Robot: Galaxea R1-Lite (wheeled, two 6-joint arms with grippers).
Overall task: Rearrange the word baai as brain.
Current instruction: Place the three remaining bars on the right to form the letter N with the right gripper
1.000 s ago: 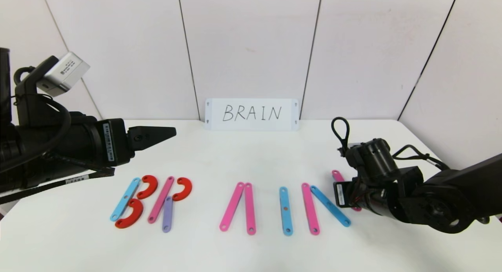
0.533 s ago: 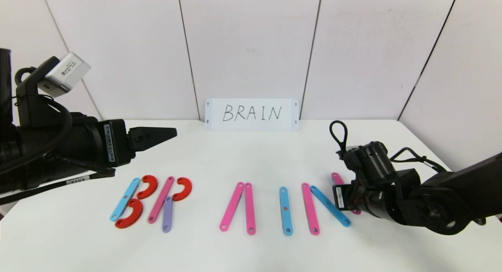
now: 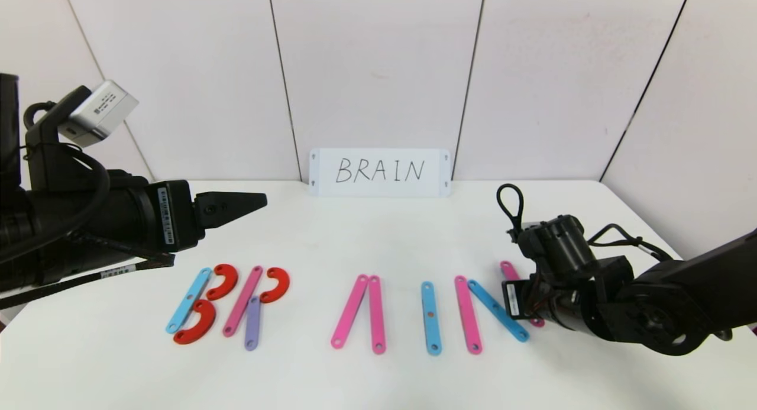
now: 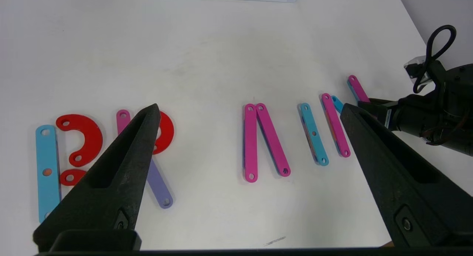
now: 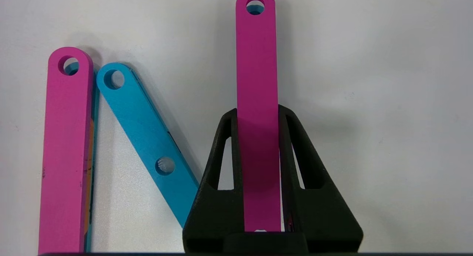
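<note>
The flat plastic letters lie in a row near the table's front. At the left are a blue strip (image 3: 188,300) with two red curves (image 3: 223,281), then a pink strip (image 3: 243,300), a red curve (image 3: 275,284) and a purple strip (image 3: 252,323). Two pink strips (image 3: 350,310) lean together in the middle, followed by a blue strip (image 3: 430,318), a pink strip (image 3: 468,314) and a slanted blue strip (image 3: 498,310). My right gripper (image 5: 257,115) is shut on the row's last pink strip (image 5: 256,64), low over the table. My left gripper (image 4: 249,106) hangs open above the left letters, holding nothing.
A white card (image 3: 379,172) with BRAIN handwritten in black stands against the back wall. The white table (image 3: 378,238) has rounded corners, and wall panels close it in behind and at the right. My right arm (image 3: 650,303) reaches in low over the table's right side.
My right wrist has shifted very slightly with the pink strip still in its grip. The left arm and the other pieces have not moved.
</note>
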